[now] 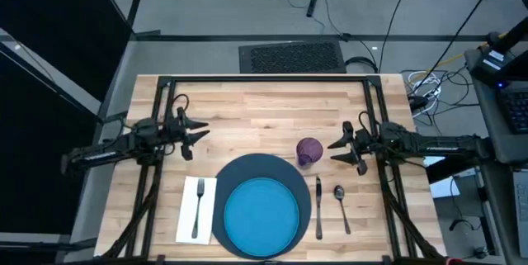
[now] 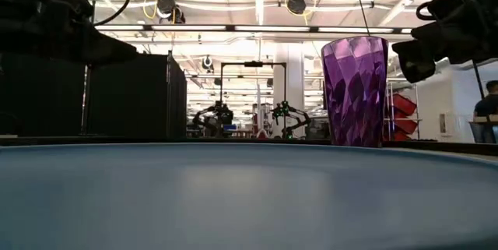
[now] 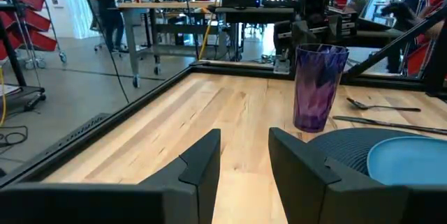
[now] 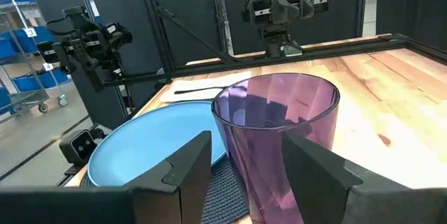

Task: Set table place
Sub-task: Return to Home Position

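Place setting: laid at the near middle of the table (image 1: pixel 264 104).
Mat: the dark slate-blue round mat (image 1: pixel 247 168) reaches the table's near edge.
Plate: the bright blue plate (image 1: pixel 261 213) sits on the mat, towards its near side.
Napkin: the white napkin (image 1: pixel 186 215) lies just left of the mat, long side running near to far.
Fork: the fork (image 1: pixel 198 207) lies lengthwise on the napkin.
Knife: the knife (image 1: pixel 318 207) lies just right of the mat, also near to far.
Spoon: the spoon (image 1: pixel 342 211) is beside the knife on its right, a little apart, bowl at the far end.
Cup: the purple cup (image 1: pixel 308 151) stands upright at the mat's far-right rim (whether its base overlaps the mat I cannot tell).
Right gripper: the right gripper (image 1: pixel 333 151) hangs just right of the cup and points at it. Its fingers (image 4: pixel 181 161) are spread and clear of the cup.
Left gripper: the left gripper (image 1: pixel 196 137) is over the table's left half, beyond the napkin. Its fingers (image 3: pixel 202 161) are spread with bare wood between them.
Room: a person (image 3: pixel 105 1) stands among workbenches beyond the table.
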